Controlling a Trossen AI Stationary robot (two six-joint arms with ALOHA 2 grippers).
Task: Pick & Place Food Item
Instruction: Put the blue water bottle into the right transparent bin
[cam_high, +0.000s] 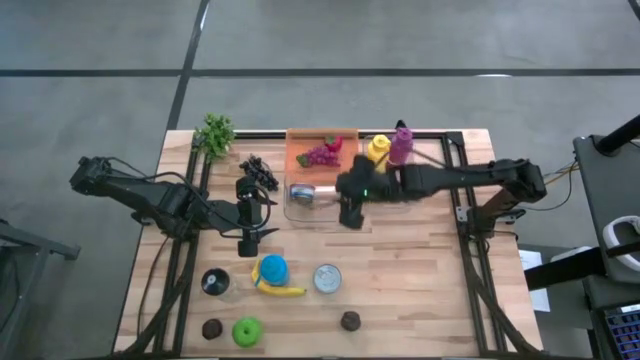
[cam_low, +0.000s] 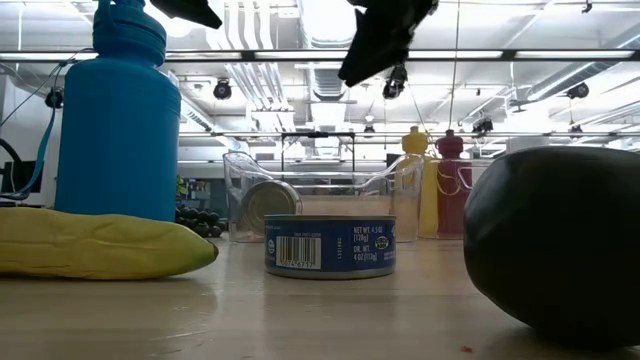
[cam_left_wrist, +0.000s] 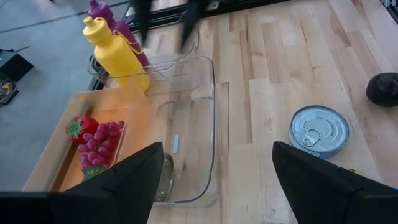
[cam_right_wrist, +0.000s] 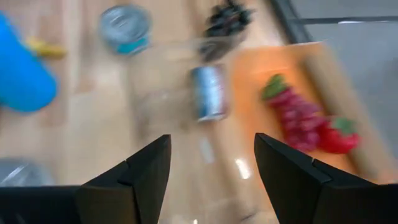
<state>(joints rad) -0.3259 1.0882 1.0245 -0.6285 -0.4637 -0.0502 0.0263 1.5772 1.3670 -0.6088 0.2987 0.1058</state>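
Over the clear tub (cam_high: 318, 218) at mid-table, the right gripper (cam_high: 349, 214) hung w/ jaws parted and nothing between them; the right wrist view showed both fingers (cam_right_wrist: 146, 171) apart above the tub. A can (cam_high: 301, 193) lay on its side inside the tub, near its left end. The left gripper (cam_high: 248, 240) hung just left of the tub, jaws wide and empty, above bare wood. Behind the tub sat an orange tray (cam_high: 296, 152) w/ grapes (cam_high: 320, 156) and a strawberry (cam_high: 333, 144); a yellow bottle (cam_high: 378, 149) and a purple bottle (cam_high: 401, 145) stood to the tray's right. Toward the front edge stood a blue bottle (cam_high: 272, 268) touching a banana (cam_high: 282, 290), w/ an upright can (cam_high: 327, 278) near, to their right. A green apple (cam_high: 246, 331) and two dark round items (cam_high: 350, 321) lay farther front. Black grapes (cam_high: 260, 172) and a leafy green bunch (cam_high: 215, 135) rested at back left.
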